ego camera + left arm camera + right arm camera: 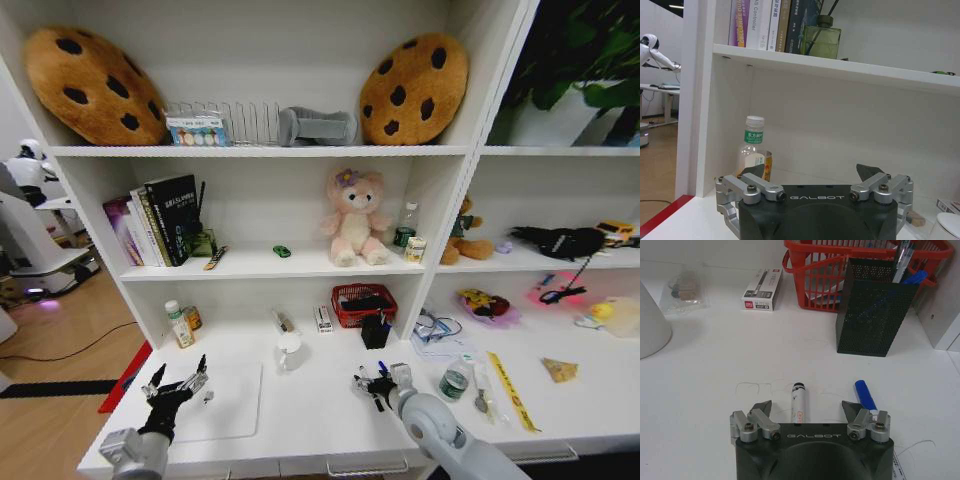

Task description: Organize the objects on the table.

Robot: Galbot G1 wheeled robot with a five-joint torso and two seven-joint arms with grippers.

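Observation:
My right gripper (807, 407) hangs open just above the white table (330, 410). A white marker pen (798, 404) with a black cap lies between its fingers, and a blue pen (865, 395) lies just outside one finger. Ahead of them stands the black mesh pen cup (872, 315), holding pens. In the head view the right gripper (375, 385) is in front of the pen cup (376, 332). The white mug (290, 350) stands left of it. My left gripper (178, 380) is open and empty over the left edge of the flat white board (228, 400). A tiny green toy car (282, 251) sits on the shelf.
A red basket (363, 303) and a small white box (762, 290) sit behind the pen cup. A bottle (752, 145) stands at the back left beside the shelf wall. A bottle (455, 380), a spoon and a yellow strip (512, 392) lie on the right.

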